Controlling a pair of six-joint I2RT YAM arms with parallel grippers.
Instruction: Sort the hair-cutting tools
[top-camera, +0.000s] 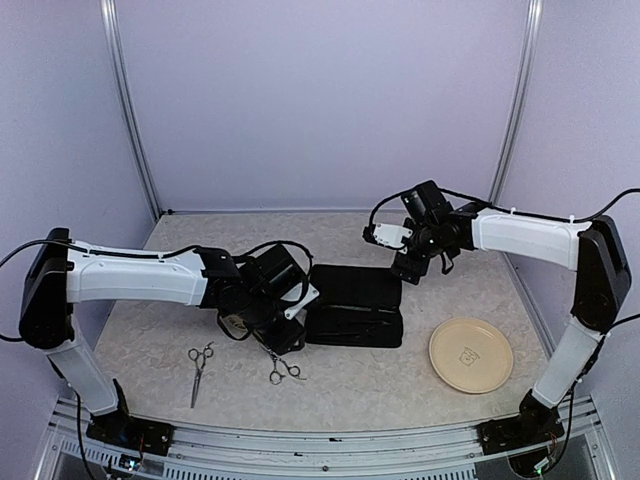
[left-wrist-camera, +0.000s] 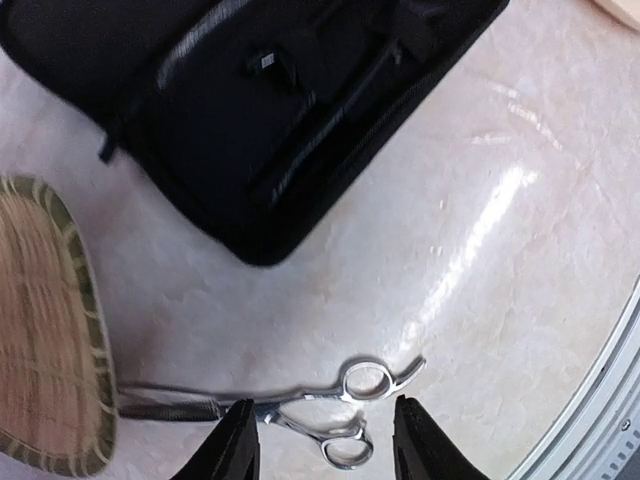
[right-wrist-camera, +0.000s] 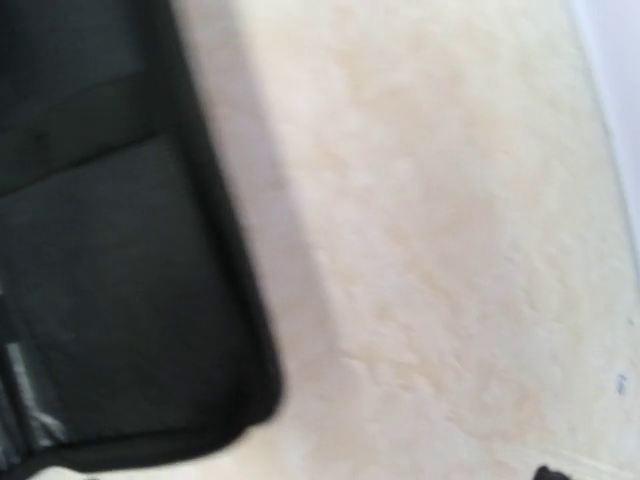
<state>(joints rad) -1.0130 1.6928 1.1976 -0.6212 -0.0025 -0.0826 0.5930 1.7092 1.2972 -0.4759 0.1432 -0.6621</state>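
No words or numbers can be read. The tan plate (top-camera: 471, 355), right of the black case (top-camera: 355, 305), carries a small square mark (top-camera: 468, 353) at its middle, too small to make out.

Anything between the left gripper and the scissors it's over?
Nothing. In the left wrist view the open left gripper frames the ring handles of the scissors, with only bare table around them.

The zip case (top-camera: 355, 305) lies mid-table (top-camera: 400, 390). The plate (top-camera: 470, 355) sits to its right, toward the near right corner. Left of the case, by the near edge, lie the left scissors (top-camera: 200, 368) and the right scissors (top-camera: 283, 368), whose tips reach the woven tray (left-wrist-camera: 50, 330).
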